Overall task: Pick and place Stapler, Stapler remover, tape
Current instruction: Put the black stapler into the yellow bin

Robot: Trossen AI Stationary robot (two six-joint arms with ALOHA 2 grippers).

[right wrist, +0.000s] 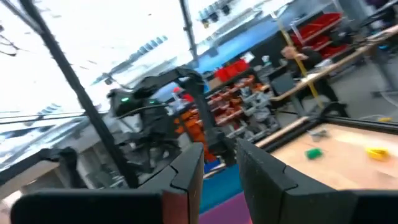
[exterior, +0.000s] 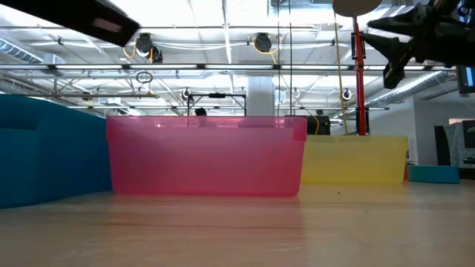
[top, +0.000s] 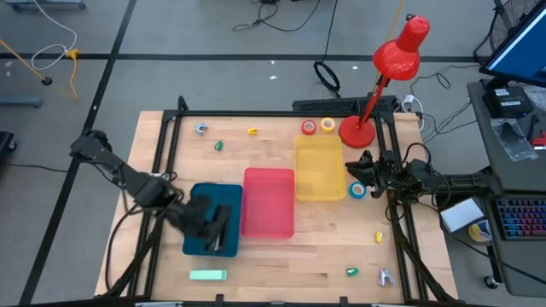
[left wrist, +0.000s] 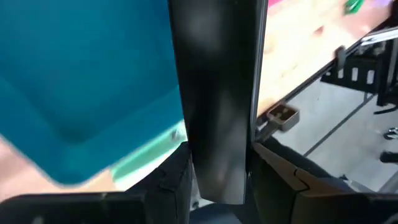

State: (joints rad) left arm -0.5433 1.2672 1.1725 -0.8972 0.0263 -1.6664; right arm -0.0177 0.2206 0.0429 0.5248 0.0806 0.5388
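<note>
The left gripper (top: pixel 223 228) hangs over the blue tray (top: pixel 198 198), just left of the pink tray (top: pixel 268 201), its fingers clamped on a long black stapler (left wrist: pixel 217 93). I'd lower it level into the tray before letting go. The right gripper (top: pixel 365 167), nearly closed on nothing visible, sits beside the blue tape (top: pixel 357 190), right of the pink tray.
</note>
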